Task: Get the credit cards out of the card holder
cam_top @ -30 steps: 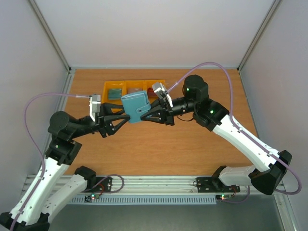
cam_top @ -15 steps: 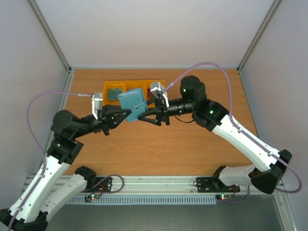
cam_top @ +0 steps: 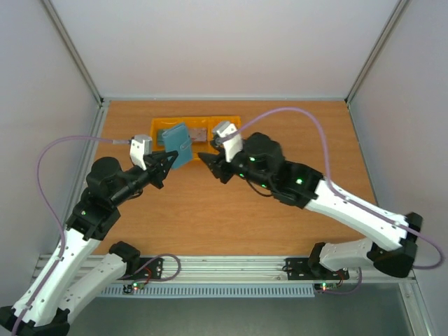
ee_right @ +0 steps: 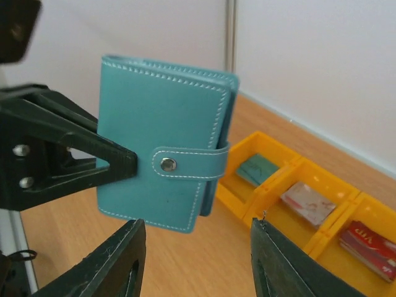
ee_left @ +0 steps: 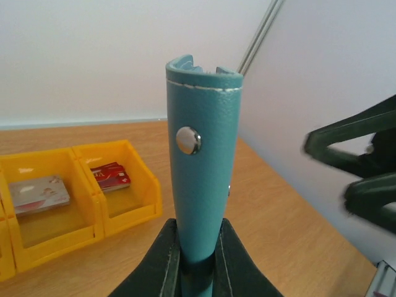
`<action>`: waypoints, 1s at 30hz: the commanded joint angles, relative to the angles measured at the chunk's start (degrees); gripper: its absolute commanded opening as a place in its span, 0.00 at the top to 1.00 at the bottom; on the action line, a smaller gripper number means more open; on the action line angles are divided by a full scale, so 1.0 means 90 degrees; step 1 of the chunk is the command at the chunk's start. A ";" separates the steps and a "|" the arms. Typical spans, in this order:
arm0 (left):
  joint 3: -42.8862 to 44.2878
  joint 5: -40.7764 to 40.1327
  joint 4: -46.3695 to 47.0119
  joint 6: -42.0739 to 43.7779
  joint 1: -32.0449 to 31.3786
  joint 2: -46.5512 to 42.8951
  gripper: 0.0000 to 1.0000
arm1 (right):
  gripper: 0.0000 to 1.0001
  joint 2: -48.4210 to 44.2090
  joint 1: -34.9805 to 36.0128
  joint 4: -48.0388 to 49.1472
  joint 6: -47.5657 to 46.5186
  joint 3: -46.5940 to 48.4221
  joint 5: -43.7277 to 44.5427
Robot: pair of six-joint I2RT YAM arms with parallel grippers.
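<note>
The left claw is shut tight on the card holder. Its two black fingers pinch a side edge of the holder, one on each side. The holder sticks straight out of the claw, in the air above the table. It is folded shut, and its strap is snapped over the front.

The right claw is partly open. Its fingers stand apart with a gap between them and nothing in the gap. It points at the holder from just beside it and does not touch it.

The left arm comes up from the near left corner. It bends at the elbow and reaches forward and to the right. The right arm comes from the near right corner. It stretches high across the table to the left, so the two claws face each other near the far middle of the table.

Behind the holder sit the yellow bins in a row, side by side. A teal card lies in one bin, a pale card in the next, and a red card in the last.
</note>
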 commanded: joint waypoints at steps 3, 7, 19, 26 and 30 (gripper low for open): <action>0.0161 -0.0003 0.0257 0.0197 -0.0014 -0.0028 1.00 | 0.51 0.1143 0.0138 -0.0125 0.0150 0.1015 -0.0035; 0.0156 0.0179 0.0337 0.0082 -0.0012 -0.0014 1.00 | 0.50 0.1479 0.0136 -0.0192 0.0274 0.1372 -0.0245; 0.0147 0.0270 0.0584 -0.0031 -0.0012 0.0021 1.00 | 0.51 0.2047 0.0136 -0.0786 0.0435 0.1753 0.0004; 0.0176 -0.0289 0.0388 -0.0035 -0.0012 0.0119 1.00 | 0.49 0.1954 0.0275 -0.1022 0.0426 0.1642 0.0441; 0.0166 -0.0089 0.0497 0.0069 -0.0012 0.0153 1.00 | 0.43 0.2008 0.0312 -0.1115 0.0362 0.1815 0.0451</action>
